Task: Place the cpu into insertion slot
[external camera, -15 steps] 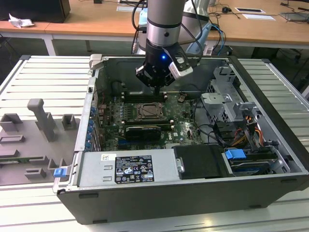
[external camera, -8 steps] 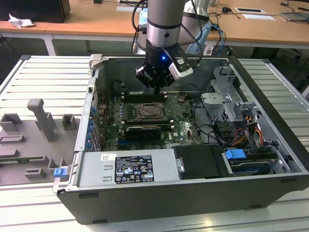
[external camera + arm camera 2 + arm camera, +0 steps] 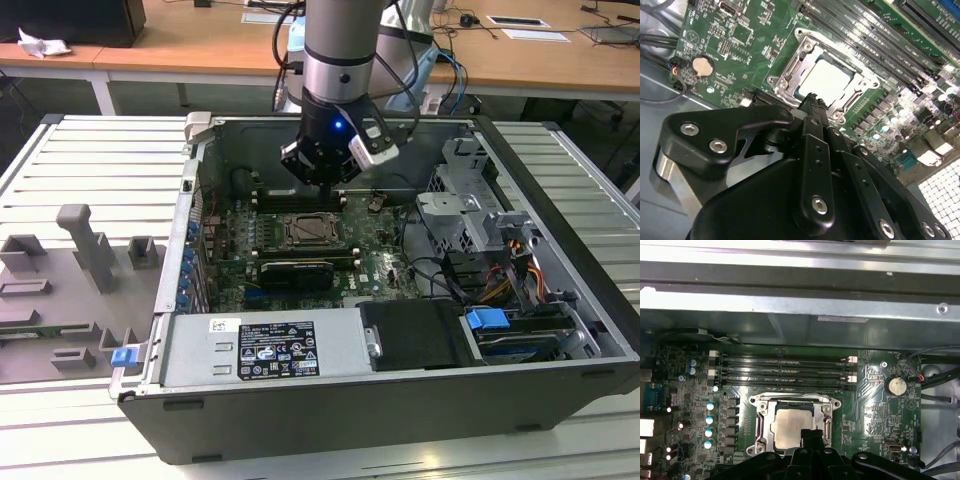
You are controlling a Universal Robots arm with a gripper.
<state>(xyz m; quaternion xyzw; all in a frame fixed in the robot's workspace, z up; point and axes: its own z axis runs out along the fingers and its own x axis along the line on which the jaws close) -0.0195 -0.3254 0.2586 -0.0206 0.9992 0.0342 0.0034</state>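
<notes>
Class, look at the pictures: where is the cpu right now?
In both wrist views the cpu lies inside the insertion slot, beside the memory slots, with the tool just above its edge.

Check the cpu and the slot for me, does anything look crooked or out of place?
Nothing stands out. In both wrist views the cpu lies flat and square inside the slot, its edges parallel to the metal frame. The gripper hangs just over the slot's edge. The memory slots beside it look undisturbed.
</notes>
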